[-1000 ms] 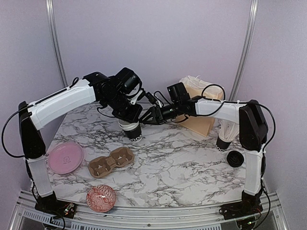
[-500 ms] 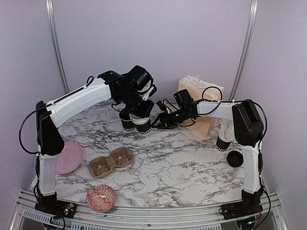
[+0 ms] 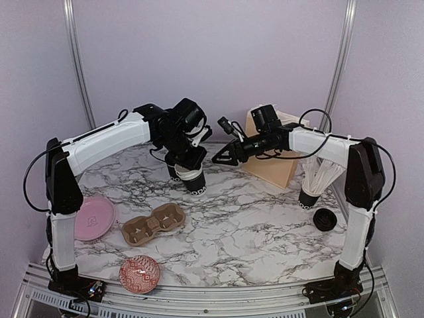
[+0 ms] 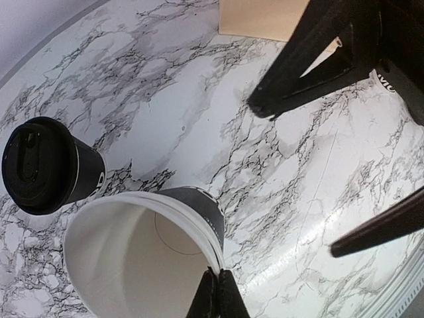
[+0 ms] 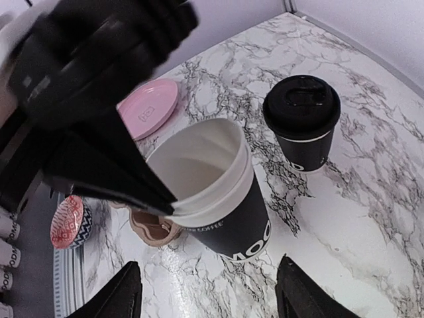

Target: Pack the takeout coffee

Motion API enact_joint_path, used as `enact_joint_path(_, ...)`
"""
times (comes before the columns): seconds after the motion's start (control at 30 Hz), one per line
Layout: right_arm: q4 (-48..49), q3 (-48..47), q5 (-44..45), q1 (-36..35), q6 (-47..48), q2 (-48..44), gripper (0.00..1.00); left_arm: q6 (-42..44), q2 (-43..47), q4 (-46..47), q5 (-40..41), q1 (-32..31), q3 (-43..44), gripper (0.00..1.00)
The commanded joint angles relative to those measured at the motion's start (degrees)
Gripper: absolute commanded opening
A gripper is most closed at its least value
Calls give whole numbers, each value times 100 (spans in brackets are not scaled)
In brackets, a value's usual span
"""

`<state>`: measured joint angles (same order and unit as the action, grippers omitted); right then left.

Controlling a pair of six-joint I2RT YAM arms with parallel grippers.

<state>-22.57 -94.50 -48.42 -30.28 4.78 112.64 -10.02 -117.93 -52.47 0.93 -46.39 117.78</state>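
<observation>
Black cup (image 3: 194,181) — left gripper (image 4: 215,286) (arm outstretched)

The table (image 3: 265,225) is white marble with grey-black veins. The open coffee cup (image 5: 246,220) held above it is black with white lettering and a white inside; the plate (image 3: 91,218) is pink.

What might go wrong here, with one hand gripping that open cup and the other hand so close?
1. The left hand pinches the open cup only by its thin rim, so the paper could buckle or slip out.
2. The right hand, open, points at that cup from close by, so the two hands could bump.
3. The lidded cup stands right beside the open one and could get knocked over.
</observation>
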Motion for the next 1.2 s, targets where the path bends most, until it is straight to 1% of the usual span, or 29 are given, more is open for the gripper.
enact_joint_path(0.0,-320,488,-387,12,1732,-429,77,375,899,38,-578,302,-380,0)
enact_joint_path(0.03,-189,663,-289,0,1877,-560,88,425,1025,43,-749,363,-454,0)
enact_joint_path(0.07,-33,869,-186,-25,1979,-714,97,434,1139,50,-919,421,-505,0)
enact_joint_path(0.13,312,1245,-32,-81,2099,-1002,99,415,1337,87,-1216,516,-547,0)
enact_joint_path(0.23,415,1468,79,-271,2321,-1133,99,398,1552,158,-1630,565,-563,0)
enact_joint_path(0.4,308,1237,352,-597,2432,-1026,99,334,1682,245,-2330,573,-532,0)
enact_joint_path(0.53,482,1166,573,-716,2392,-1049,99,311,1708,246,-2629,567,-558,0)
enact_joint_path(0.7,576,1130,571,-787,2365,-1091,98,301,1738,255,-2796,568,-607,0)
enact_joint_path(0.8,564,1101,520,-812,2348,-1045,94,293,1741,279,-2872,571,-598,0)
enact_joint_path(0.93,664,1091,612,-813,2202,-987,94,274,1740,290,-3044,568,-568,0)
enact_joint_path(1.03,657,1058,602,-811,2192,-959,91,267,1759,291,-3070,564,-571,0)
enact_joint_path(1.17,650,1048,532,-820,2192,-941,80,269,1762,290,-3048,572,-593,0)
